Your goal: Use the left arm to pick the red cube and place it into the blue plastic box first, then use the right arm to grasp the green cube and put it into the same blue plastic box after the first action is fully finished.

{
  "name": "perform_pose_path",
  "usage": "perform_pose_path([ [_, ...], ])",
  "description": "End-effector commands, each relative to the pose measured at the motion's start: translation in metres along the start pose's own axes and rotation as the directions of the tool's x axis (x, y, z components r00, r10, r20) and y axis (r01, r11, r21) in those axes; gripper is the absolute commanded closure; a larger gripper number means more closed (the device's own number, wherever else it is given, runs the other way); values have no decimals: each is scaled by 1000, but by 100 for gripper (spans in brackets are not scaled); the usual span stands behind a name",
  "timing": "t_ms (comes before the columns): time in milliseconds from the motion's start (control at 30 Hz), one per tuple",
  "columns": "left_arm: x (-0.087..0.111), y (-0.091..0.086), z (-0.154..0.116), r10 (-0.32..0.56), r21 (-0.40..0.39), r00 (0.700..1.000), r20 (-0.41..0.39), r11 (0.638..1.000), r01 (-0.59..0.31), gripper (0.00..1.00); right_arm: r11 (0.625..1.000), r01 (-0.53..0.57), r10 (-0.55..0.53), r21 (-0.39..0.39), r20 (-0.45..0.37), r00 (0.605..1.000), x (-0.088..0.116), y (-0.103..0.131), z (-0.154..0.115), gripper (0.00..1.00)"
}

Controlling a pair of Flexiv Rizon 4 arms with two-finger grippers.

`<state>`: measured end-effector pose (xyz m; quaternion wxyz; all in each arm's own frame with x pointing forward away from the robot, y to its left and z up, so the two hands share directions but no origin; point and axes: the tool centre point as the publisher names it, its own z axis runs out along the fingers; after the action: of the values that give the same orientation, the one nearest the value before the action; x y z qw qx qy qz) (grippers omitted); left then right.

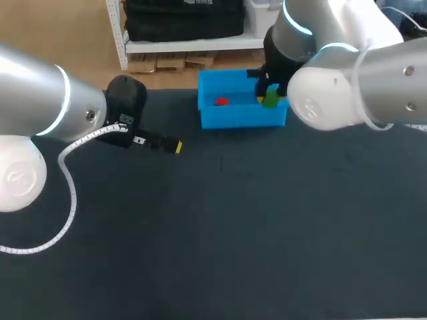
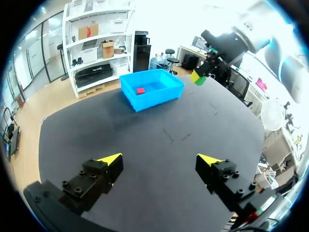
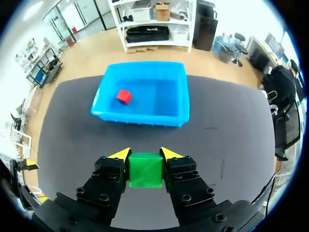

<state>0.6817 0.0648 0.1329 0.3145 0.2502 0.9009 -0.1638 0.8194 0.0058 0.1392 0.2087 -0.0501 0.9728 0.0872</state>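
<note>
Right gripper (image 3: 145, 154) pinches green cube (image 3: 145, 170) between yellow tips, held in air. Blue box (image 3: 140, 118) lies straight ahead of fingers, red cube (image 3: 123, 96) already inside it. Left gripper (image 2: 159, 162) spread wide, holds nothing, well apart from box. Next move, I judge: carry green cube forward over box.

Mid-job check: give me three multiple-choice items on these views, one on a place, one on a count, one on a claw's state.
1. Relative to the blue box, the red cube is: A outside; B inside; C hidden.
2. Cubes lying in the box: A none; B one; C two.
3. The right claw is: A open and empty; B shut on the green cube; C out of view.

Answers: 1 B, it lies on the box floor. 2 B, only the red one is there; the green one is in the claw. 3 B, both fingers press the cube's sides.
</note>
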Motion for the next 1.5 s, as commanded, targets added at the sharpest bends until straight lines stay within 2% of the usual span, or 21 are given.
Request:
perform_pose_path([
  [33, 1, 2, 0, 2, 8, 1000, 4, 1000, -2, 0, 1000, -4, 6, -24, 92, 996, 4, -1, -9, 100],
  [433, 1, 2, 0, 2, 8, 1000, 4, 1000, -2, 0, 996, -16, 37, -92, 232, 972, -12, -5, -9, 100],
  [867, 1, 2, 0, 2, 8, 1000, 4, 1000, -2, 0, 994, -11, 38, -112, 234, 971, -19, -12, 0, 100],
  [1500, 1, 2, 0, 2, 8, 1000, 4, 1000, -2, 0, 992, -5, 35, -123, 241, 970, -80, -16, 60, 100],
])
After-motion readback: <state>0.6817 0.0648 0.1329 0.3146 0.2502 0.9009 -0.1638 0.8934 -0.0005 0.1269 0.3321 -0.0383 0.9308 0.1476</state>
